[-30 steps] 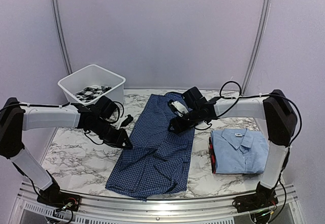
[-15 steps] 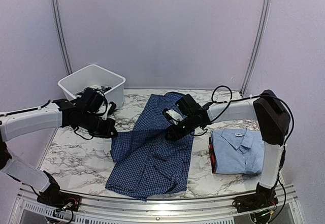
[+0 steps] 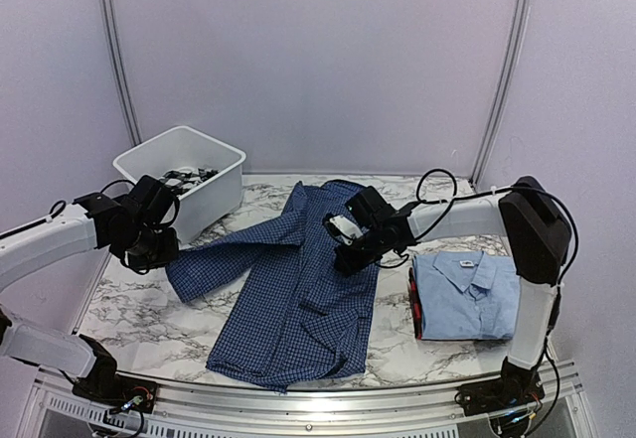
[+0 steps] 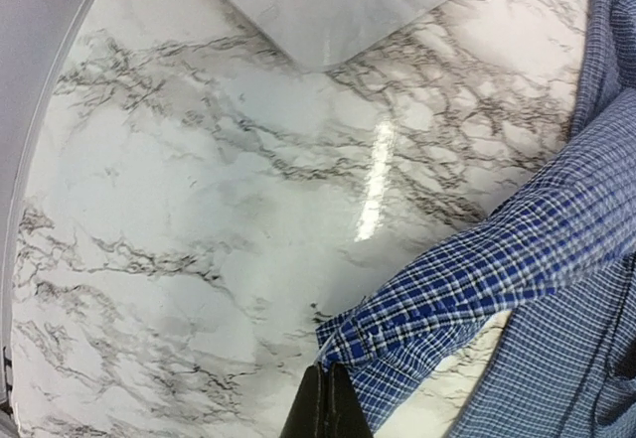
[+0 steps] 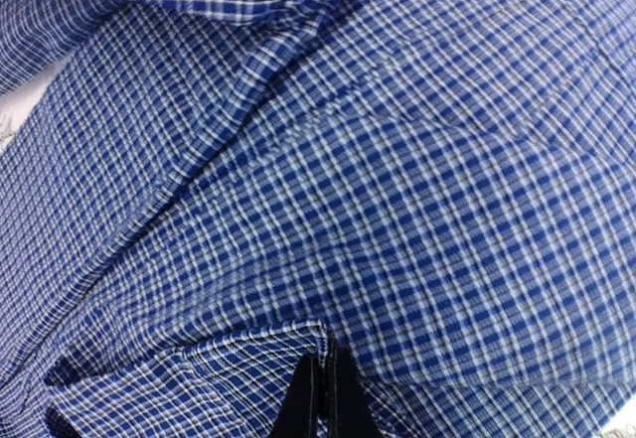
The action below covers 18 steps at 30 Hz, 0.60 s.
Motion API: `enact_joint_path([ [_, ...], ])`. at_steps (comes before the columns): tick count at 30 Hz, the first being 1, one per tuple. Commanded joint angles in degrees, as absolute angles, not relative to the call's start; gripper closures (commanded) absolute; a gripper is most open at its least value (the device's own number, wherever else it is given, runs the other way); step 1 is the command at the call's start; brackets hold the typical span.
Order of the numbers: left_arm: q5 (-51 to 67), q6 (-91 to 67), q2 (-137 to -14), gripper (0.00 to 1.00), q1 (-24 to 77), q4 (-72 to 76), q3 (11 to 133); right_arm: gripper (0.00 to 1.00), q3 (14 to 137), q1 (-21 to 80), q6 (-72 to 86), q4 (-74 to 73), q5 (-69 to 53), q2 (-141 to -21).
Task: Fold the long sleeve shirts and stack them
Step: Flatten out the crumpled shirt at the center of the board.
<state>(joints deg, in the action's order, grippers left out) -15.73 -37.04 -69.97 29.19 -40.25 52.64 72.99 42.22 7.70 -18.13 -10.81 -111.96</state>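
The marbled desk (image 3: pixel 129 309) carries everything. Down its middle lies the dark blue checked shirt (image 3: pixel 298 314), collar toward the far wall and one sleeve stretched out to the left. A white bin (image 3: pixel 221 192) stands at the far left corner with black and white items inside. On the right, just beside the checked shirt and well apart from the bin, the light blue shirt (image 3: pixel 467 294) lies folded, collar up, its white neck label showing. The left tool (image 3: pixel 162 251) has its fingers pressed together on the end of the outstretched sleeve, which runs from it back to the shirt's body. The right tool (image 3: pixel 350 257) is likewise closed, its tips nipping a fold of check cloth on the shirt's right half, about midway down.
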Motion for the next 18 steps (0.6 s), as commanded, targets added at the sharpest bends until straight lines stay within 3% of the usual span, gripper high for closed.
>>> enact_joint_path([
  [1,-20.99,-39.71,-68.83,1.00,26.71,-45.29,51.51,1.00,71.50,42.32,9.79,-20.05,-5.44,-107.00],
  [12,-21.72,-34.59,-71.60,1.00,20.59,-45.55,54.91,1.00,65.00,31.94,14.16,-26.30,3.25,-88.77],
  [18,-21.31,-32.59,-74.48,1.00,19.15,-44.69,57.26,1.00,67.18,31.05,14.80,-31.16,7.37,-78.16],
])
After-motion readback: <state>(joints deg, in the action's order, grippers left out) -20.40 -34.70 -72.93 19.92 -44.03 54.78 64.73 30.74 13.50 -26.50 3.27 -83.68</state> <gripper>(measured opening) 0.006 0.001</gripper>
